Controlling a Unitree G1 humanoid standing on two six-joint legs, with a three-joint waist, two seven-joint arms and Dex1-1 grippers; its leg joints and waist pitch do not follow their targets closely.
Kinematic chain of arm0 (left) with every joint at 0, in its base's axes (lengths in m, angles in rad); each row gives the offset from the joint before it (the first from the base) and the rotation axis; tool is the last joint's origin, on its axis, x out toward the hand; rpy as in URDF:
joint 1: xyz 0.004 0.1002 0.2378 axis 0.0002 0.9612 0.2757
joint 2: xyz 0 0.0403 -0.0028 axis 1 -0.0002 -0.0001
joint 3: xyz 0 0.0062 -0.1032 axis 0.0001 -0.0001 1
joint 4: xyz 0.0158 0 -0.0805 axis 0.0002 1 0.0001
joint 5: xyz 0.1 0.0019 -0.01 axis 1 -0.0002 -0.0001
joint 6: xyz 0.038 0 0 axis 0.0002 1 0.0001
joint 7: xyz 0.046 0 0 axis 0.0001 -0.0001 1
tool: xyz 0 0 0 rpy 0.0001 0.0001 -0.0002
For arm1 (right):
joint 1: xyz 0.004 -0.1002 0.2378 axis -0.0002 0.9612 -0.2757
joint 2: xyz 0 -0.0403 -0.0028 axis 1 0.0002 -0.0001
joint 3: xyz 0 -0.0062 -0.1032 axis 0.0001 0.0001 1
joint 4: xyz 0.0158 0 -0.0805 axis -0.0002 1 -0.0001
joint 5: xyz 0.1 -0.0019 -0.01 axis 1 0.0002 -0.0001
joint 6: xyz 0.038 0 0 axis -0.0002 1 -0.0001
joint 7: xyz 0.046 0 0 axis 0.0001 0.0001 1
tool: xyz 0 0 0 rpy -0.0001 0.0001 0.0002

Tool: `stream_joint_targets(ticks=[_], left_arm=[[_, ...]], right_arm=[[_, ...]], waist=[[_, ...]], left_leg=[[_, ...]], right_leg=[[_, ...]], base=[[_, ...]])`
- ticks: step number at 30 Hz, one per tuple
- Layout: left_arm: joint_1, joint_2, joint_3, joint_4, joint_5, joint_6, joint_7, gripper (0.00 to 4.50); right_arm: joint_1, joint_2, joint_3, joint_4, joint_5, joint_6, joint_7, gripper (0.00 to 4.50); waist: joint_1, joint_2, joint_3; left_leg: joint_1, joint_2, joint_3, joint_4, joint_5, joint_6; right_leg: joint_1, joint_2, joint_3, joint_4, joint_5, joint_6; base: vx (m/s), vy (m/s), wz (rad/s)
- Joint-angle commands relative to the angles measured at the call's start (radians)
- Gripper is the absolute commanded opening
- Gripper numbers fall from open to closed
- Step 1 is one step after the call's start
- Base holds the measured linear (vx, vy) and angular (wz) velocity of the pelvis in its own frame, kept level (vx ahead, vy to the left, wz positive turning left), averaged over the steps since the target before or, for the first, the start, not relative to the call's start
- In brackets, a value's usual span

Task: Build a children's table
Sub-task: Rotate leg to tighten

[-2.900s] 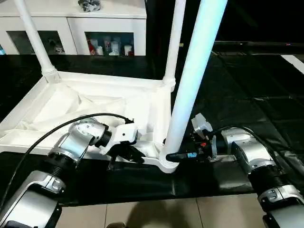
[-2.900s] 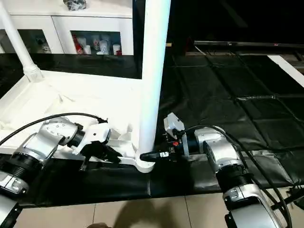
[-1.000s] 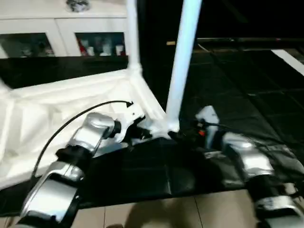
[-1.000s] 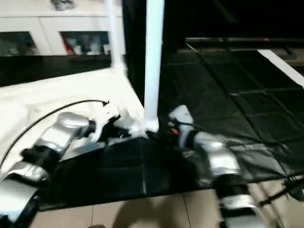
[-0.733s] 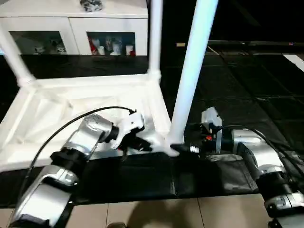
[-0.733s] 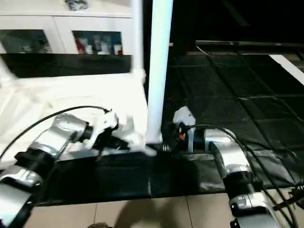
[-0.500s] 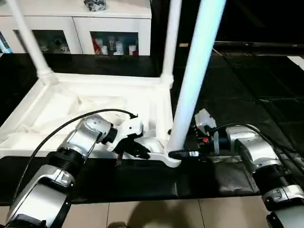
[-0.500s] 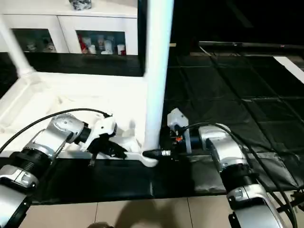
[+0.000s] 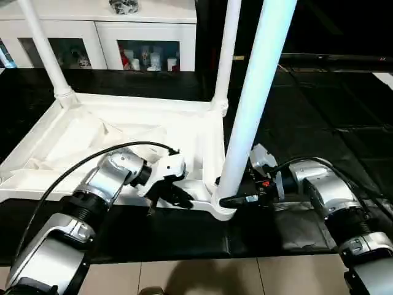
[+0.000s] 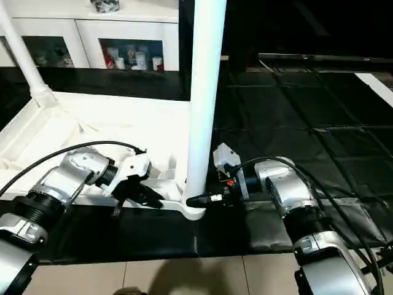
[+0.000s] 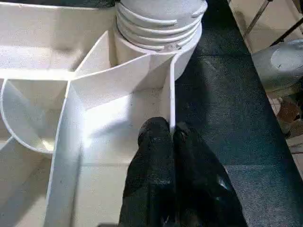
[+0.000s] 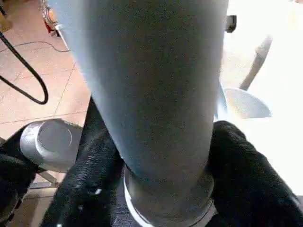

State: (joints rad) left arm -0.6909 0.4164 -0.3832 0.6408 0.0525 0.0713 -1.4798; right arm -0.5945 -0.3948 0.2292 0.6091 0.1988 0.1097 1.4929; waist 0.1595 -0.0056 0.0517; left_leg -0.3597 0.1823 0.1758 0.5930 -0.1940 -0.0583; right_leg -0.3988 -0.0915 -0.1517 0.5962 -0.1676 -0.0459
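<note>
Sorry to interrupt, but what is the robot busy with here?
It is putting together a white children's table. The top lies upside down on black matting, with three legs standing in its corner sockets. The right gripper has its fingers on either side of the base of the nearest leg, at the socket. The left gripper is shut on the top's side wall beside that corner, apparently steadying it.

No words, numbers, brand marks or signs can be read on anything here (the small items behind the cabinet's (image 9: 98, 27) glass doors are too small to make out any print, and the white table top (image 9: 123, 132) and its legs carry no visible marking).
</note>
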Motion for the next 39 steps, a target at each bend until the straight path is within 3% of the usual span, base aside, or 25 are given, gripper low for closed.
stream_joint_targets(ticks=[1, 9, 14, 15, 16, 17, 18, 19, 21, 22, 23, 24, 27, 28, 30, 31, 33, 37, 39], left_arm=[[0.008, -0.004, -0.032, -0.029, -0.003, -0.004, -0.043, 0.00], [0.005, -0.024, -0.004, -0.018, -0.016, 0.035, 0.004, 0.00], [-0.022, -0.077, 0.037, 0.001, -0.016, 0.114, 0.133, 0.00], [-0.022, -0.077, 0.037, 0.001, -0.016, 0.114, 0.133, 0.00], [-0.050, -0.132, 0.077, 0.022, -0.021, 0.187, 0.261, 0.00], [-0.054, -0.140, 0.083, 0.025, -0.022, 0.196, 0.278, 0.00], [-0.074, -0.181, 0.111, 0.046, -0.026, 0.239, 0.369, 0.00], [-0.088, -0.207, 0.128, 0.062, -0.029, 0.266, 0.428, 0.00], [-0.103, -0.235, 0.144, 0.083, -0.032, 0.282, 0.486, 0.00], [-0.129, -0.281, 0.173, 0.122, -0.037, 0.296, 0.587, 0.00], [-0.129, -0.281, 0.173, 0.122, -0.037, 0.296, 0.587, 0.00], [-0.140, -0.301, 0.184, 0.138, -0.038, 0.297, 0.629, 0.00], [-0.161, -0.345, 0.212, 0.160, -0.044, 0.296, 0.726, 0.00], [-0.170, -0.370, 0.223, 0.162, -0.039, 0.299, 0.779, 0.00], [-0.171, -0.373, 0.223, 0.160, -0.036, 0.301, 0.786, 0.00], [-0.172, -0.380, 0.228, 0.156, -0.028, 0.310, 0.795, 0.00], [-0.171, -0.382, 0.231, 0.153, -0.026, 0.317, 0.790, 0.00], [-0.161, -0.357, 0.216, 0.155, -0.008, 0.307, 0.754, 0.00], [-0.155, -0.344, 0.210, 0.157, -0.006, 0.293, 0.737, 0.00]], right_arm=[[-0.001, -0.006, 0.011, 0.000, -0.001, 0.009, 0.033, 2.37], [0.042, 0.015, -0.008, -0.044, 0.039, 0.047, 0.011, 2.10], [0.098, 0.078, -0.052, -0.099, 0.048, 0.074, -0.160, 2.09], [0.098, 0.078, -0.052, -0.099, 0.048, 0.074, -0.160, 2.09], [0.136, 0.169, -0.086, -0.115, 0.019, 0.091, -0.382, 2.09], [0.139, 0.178, -0.088, -0.117, 0.016, 0.093, -0.404, 2.09], [0.151, 0.232, -0.099, -0.112, -0.002, 0.099, -0.515, 2.09], [0.156, 0.266, -0.106, -0.109, -0.012, 0.106, -0.581, 2.08], [0.153, 0.302, -0.111, -0.093, -0.020, 0.108, -0.640, 2.07], [0.127, 0.361, -0.123, -0.042, -0.042, 0.107, -0.754, 2.07], [0.127, 0.361, -0.123, -0.042, -0.042, 0.107, -0.754, 2.06], [0.110, 0.386, -0.129, -0.014, -0.048, 0.106, -0.799, 2.06], [0.045, 0.428, -0.150, 0.080, -0.075, 0.107, -0.948, 2.02], [-0.004, 0.445, -0.164, 0.144, -0.095, 0.108, -1.053, 2.02], [-0.014, 0.451, -0.180, 0.154, -0.084, 0.107, -1.069, 2.02], [-0.027, 0.468, -0.221, 0.165, -0.063, 0.107, -1.101, 2.54], [-0.029, 0.475, -0.238, 0.164, -0.060, 0.107, -1.110, 2.67], [-0.008, 0.473, -0.235, 0.139, -0.096, 0.073, -1.103, 3.02], [-0.004, 0.459, -0.226, 0.134, -0.109, 0.052, -1.098, 3.16]], waist=[[-0.008, -0.004, -0.073], [-0.008, -0.005, -0.073], [-0.007, -0.003, -0.068], [-0.012, -0.005, -0.067], [-0.016, -0.007, -0.067], [-0.019, 0.003, -0.065], [-0.031, 0.001, -0.059], [-0.039, -0.001, -0.061], [-0.054, -0.005, -0.062], [-0.061, 0.002, -0.062], [-0.067, 0.000, -0.060], [-0.069, -0.004, -0.062], [-0.076, -0.001, -0.060], [-0.077, 0.001, -0.061], [-0.082, 0.003, -0.063], [-0.082, 0.000, -0.066], [-0.082, -0.001, -0.067], [-0.081, 0.001, -0.070], [-0.081, 0.002, -0.068]], left_leg=[[0.008, 0.069, -0.017, -0.063, -0.123, 0.068], [0.007, 0.068, -0.017, -0.062, -0.117, 0.068], [0.011, 0.071, -0.018, -0.067, -0.143, 0.050], [0.012, 0.066, -0.021, -0.069, -0.169, 0.038], [0.010, 0.064, -0.020, -0.070, -0.171, 0.031], [0.013, 0.065, -0.022, -0.071, -0.180, 0.024], [0.019, 0.065, -0.024, -0.075, -0.221, 0.001], [0.022, 0.059, -0.029, -0.075, -0.253, -0.015], [0.017, 0.057, -0.028, -0.074, -0.241, -0.009], [0.017, 0.056, -0.027, -0.072, -0.239, -0.004], [0.016, 0.055, -0.028, -0.073, -0.246, -0.005], [0.017, 0.050, -0.027, -0.071, -0.248, 0.006], [0.018, 0.046, -0.026, -0.067, -0.241, 0.017], [0.016, 0.048, -0.027, -0.069, -0.232, 0.020], [0.016, 0.053, -0.028, -0.071, -0.230, 0.019], [0.014, 0.055, -0.028, -0.072, -0.215, 0.025], [0.012, 0.059, -0.026, -0.073, -0.191, 0.036], [0.007, 0.057, -0.022, -0.070, -0.138, 0.059], [0.008, 0.057, -0.021, -0.071, -0.141, 0.060]], right_leg=[[0.059, -0.091, 0.078, -0.069, -0.261, -0.153], [0.060, -0.090, 0.079, -0.069, -0.260, -0.149], [0.055, -0.091, 0.080, -0.078, -0.301, -0.135], [0.059, -0.093, 0.076, -0.081, -0.346, -0.127], [0.061, -0.094, 0.078, -0.086, -0.370, -0.111], [0.055, -0.094, 0.078, -0.088, -0.380, -0.111], [0.051, -0.092, 0.073, -0.098, -0.437, -0.098], [0.058, -0.097, 0.065, -0.107, -0.495, -0.076], [0.060, -0.094, 0.067, -0.110, -0.485, -0.066], [0.056, -0.093, 0.067, -0.109, -0.470, -0.075], [0.055, -0.093, 0.065, -0.111, -0.478, -0.077], [0.060, -0.093, 0.062, -0.117, -0.494, -0.067], [0.057, -0.093, 0.058, -0.124, -0.523, -0.061], [0.058, -0.091, 0.060, -0.121, -0.506, -0.062], [0.057, -0.089, 0.062, -0.115, -0.461, -0.078], [0.060, -0.091, 0.067, -0.106, -0.410, -0.093], [0.060, -0.090, 0.073, -0.096, -0.335, -0.118], [0.067, -0.092, 0.076, -0.083, -0.238, -0.154], [0.067, -0.092, 0.076, -0.085, -0.247, -0.158]], base=[[0.000, 0.000, 0.00], [0.000, 0.000, 0.00], [0.000, 0.000, 0.00], [0.000, 0.000, 0.00], [0.000, 0.000, 0.00], [0.000, 0.000, 0.00], [0.000, 0.000, 0.00], [0.000, 0.000, 0.00], [0.000, 0.000, 0.00], [0.000, 0.000, 0.00], [0.000, 0.000, 0.00], [0.000, 0.000, 0.00], [0.000, 0.000, 0.00], [0.000, 0.000, 0.00], [0.000, 0.000, 0.00], [0.000, 0.000, 0.00], [0.000, 0.000, 0.00], [0.000, 0.000, 0.00], [0.000, 0.000, 0.00]])
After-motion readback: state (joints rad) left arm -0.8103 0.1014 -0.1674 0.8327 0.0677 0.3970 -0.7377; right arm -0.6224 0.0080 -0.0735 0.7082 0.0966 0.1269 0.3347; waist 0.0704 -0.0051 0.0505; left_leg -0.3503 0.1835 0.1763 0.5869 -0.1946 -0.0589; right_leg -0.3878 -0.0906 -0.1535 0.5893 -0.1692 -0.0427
